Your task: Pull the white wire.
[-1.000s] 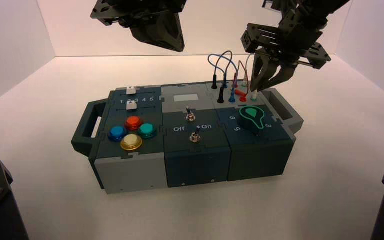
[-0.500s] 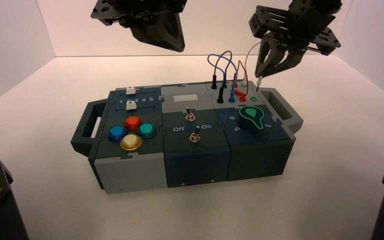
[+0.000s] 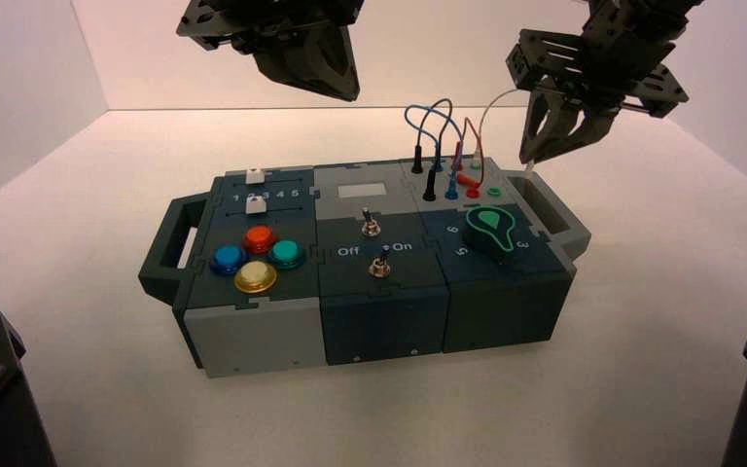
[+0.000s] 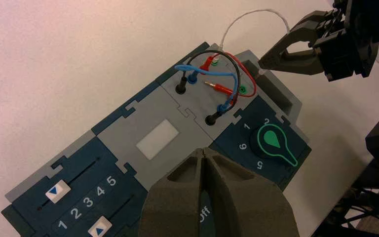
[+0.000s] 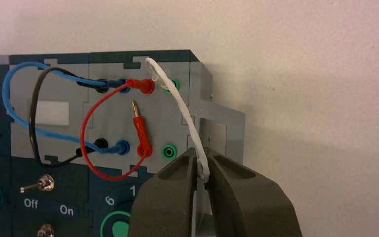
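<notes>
Right wrist view best shows right end effector (image 5: 202,173) pinching white wire (image 5: 185,111).

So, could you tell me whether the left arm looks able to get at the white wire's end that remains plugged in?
Probably yes: the left gripper hangs over the box's back, only the other wires between it and that white wire end; the right gripper holds the far end.

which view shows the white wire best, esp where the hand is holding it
The right wrist view: the right hand is shut on the white wire near its freed end, beside an empty green socket. The left wrist view shows its whole arch from afar. The high view shows only a faint strand.
</notes>
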You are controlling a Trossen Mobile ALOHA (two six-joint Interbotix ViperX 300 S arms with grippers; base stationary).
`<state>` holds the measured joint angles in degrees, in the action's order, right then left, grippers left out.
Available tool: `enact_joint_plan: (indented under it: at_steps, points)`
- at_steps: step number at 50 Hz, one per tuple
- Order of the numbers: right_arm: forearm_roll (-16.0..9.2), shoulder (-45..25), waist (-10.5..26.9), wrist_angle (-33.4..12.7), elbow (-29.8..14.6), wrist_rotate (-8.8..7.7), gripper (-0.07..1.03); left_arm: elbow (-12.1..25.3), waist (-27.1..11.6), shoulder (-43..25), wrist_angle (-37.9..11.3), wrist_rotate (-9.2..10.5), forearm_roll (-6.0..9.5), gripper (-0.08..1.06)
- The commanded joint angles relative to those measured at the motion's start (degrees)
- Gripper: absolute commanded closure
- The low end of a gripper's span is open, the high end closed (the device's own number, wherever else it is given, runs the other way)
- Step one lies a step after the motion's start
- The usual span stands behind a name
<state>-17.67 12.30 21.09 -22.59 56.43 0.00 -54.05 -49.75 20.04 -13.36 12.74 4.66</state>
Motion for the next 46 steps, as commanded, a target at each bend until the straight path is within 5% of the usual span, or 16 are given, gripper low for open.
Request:
enact_joint_plan:
  at_steps: [1, 4, 46]
  points:
    - [0.00, 0.00, -0.09, -0.09, -1.05, -0.09, 0.72, 2.20, -0.18, 0.35, 0.44, -0.09, -0.18, 1.01]
    - [0.00, -0.09, -0.18, -0.18, -1.05, 0.00, 0.62, 2.29, -0.18, 0.26, 0.44, -0.09, -0.18, 1.01]
    - [-0.26, 17.31, 1.67, -7.38, 4.66, -0.70, 0.62, 1.49, 4.92, 1.49, -3.87, -2.46, -1.41, 1.01]
